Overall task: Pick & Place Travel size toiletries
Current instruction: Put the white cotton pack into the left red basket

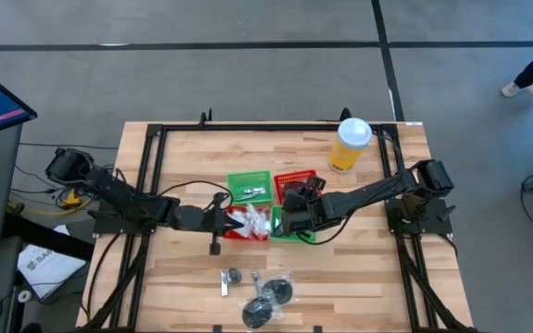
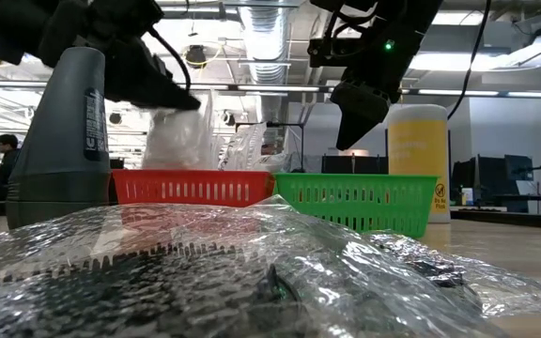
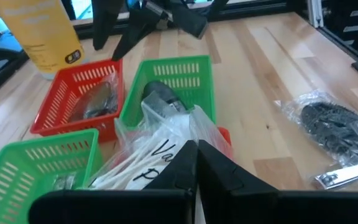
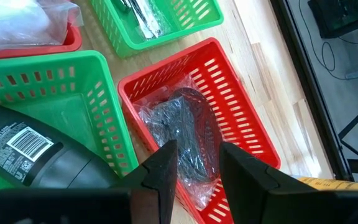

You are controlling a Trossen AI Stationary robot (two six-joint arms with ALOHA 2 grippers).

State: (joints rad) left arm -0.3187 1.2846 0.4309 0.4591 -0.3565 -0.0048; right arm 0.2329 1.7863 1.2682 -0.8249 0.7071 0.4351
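Two end effectors work: left end effector (image 1: pixel 222 220) pinches a clear crinkly packet (image 3: pixel 148 163); lower it squarely into the red mesh basket (image 2: pixel 191 187). Right end effector (image 4: pixel 194 163) hangs spread.

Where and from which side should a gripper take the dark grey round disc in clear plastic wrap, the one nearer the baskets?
Probably from straight above, closing across the dark grey disc itself, not its loose clear wrap. It lies flat on the wooden table, with a second disc close beside, so a sideways approach looks crowded.
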